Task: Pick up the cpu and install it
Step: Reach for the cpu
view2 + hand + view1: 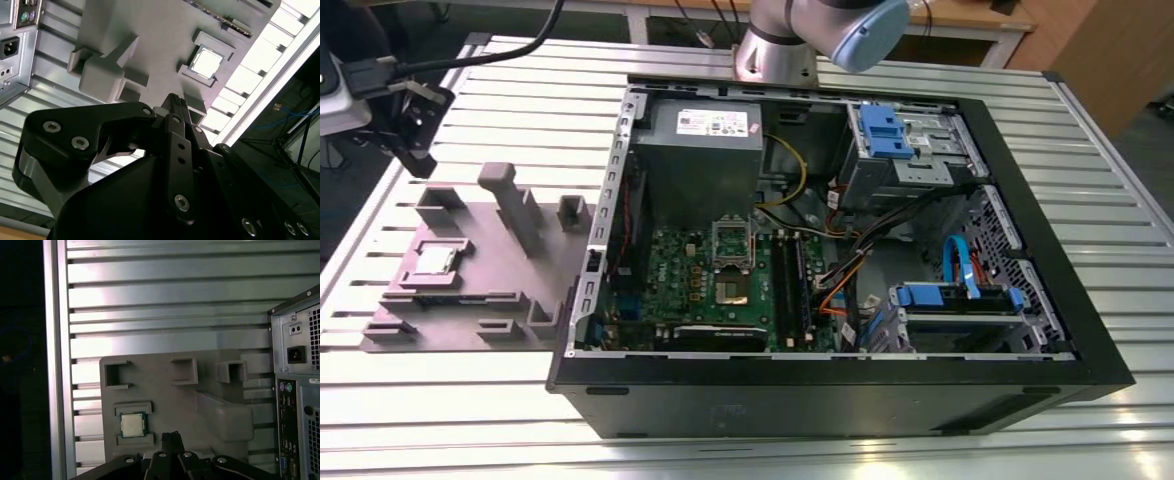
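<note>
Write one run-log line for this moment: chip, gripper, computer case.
chip: lying in grey tray pocket, not picked up | gripper: near tray, clear of chip | computer case: side open

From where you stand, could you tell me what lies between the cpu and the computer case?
In the first wrist view, a long raised block of the fixture tray stands between cpu and computer case.

glossy metal-topped cpu; matt grey plastic tray; ribbed metal table.
</note>
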